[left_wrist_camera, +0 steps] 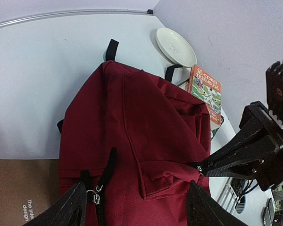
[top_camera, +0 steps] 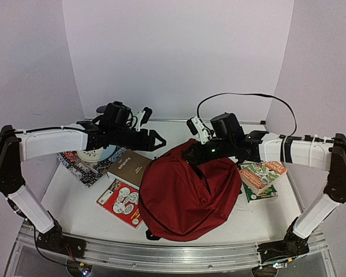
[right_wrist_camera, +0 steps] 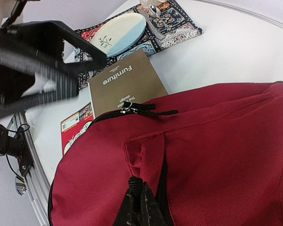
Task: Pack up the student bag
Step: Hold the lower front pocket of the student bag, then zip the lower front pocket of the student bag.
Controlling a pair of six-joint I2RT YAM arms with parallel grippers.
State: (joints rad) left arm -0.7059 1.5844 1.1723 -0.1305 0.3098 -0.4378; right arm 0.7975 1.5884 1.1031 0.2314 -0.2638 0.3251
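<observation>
Two arms meet over the student bag, which lies slumped at the middle of the table, far the largest thing on it. At far left a patterned mat carries a plate. Just right of it a brown book and a red-and-white book lie flat against the bag's left flank, apparently lined up as cargo within easy reach of the opening.

The left gripper hangs above the brown book and the bag's left edge with its fingers spread wide and nothing between them. It looks posted there to take a book or the zip pull, which lies on the seam facing the books.

The right gripper reaches in from the other side, its fingers pressed together on a fold of red fabric on the bag's upper face. The likely purpose is to pin or lift the soft cloth so the bag does not slide or sag while the other arm works. Whether the zip is open cannot be told from these views.

At far right, green-and-orange books sit beside the bag under the right arm, and packing seems barely begun.
</observation>
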